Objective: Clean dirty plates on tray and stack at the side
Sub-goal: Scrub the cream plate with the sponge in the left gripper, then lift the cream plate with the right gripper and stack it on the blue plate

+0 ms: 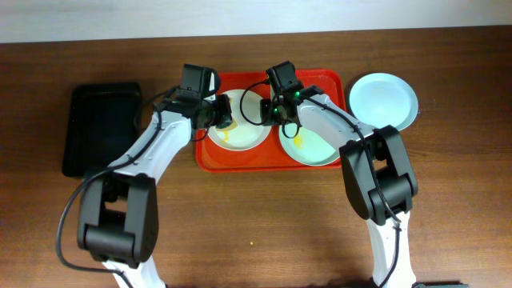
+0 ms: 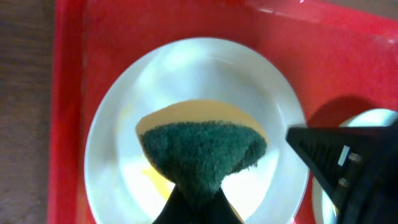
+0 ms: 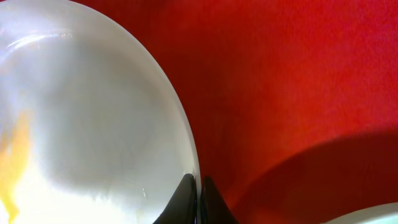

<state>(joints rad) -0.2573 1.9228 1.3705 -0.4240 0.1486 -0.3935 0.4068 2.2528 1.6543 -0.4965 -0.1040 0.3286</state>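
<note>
Scrubbing the white plate is, as I read it, your step in hand, so work from the big things down.

The tray (image 1: 210, 160) sits mid-counter and holds two plates. The white plate (image 1: 248, 128) fills its 9 o'clock half. A mint-green plate (image 1: 312, 150), with its own yellow streak, lies toward 4 o'clock. A second mint-green plate (image 1: 384, 100) rests off the tray at 2 o'clock and shows no smear from overhead, so that looks like your stacking spot.

The sponge (image 2: 199, 149) hangs green side up over the middle of the white plate. Your left fingers (image 2: 196, 208) are closed tight on it, bunching it into a fan. The yellow smear (image 2: 155, 180) lies toward 7 o'clock of the sponge in the left wrist view, so bring the pad down there rather than at the centre. Then rub in short strokes that stay inside the rim.

Your right fingers (image 3: 199, 193) are nearly closed, pinching the white plate's rim at its 3 o'clock edge. Hold that pinch firm while you scrub, or the plate is likely to skate on the glossy plastic. Aim your strokes away from those fingers so the two arms do not meet.

The counter (image 1: 448, 208) is dark brown wood grain, with no spills that I can see. A black tray (image 1: 102, 128) lies at 9 o'clock, well apart from the red one. A pale wall (image 1: 240, 16) runs along the 12 o'clock edge, and nothing more of the room shows.
</note>
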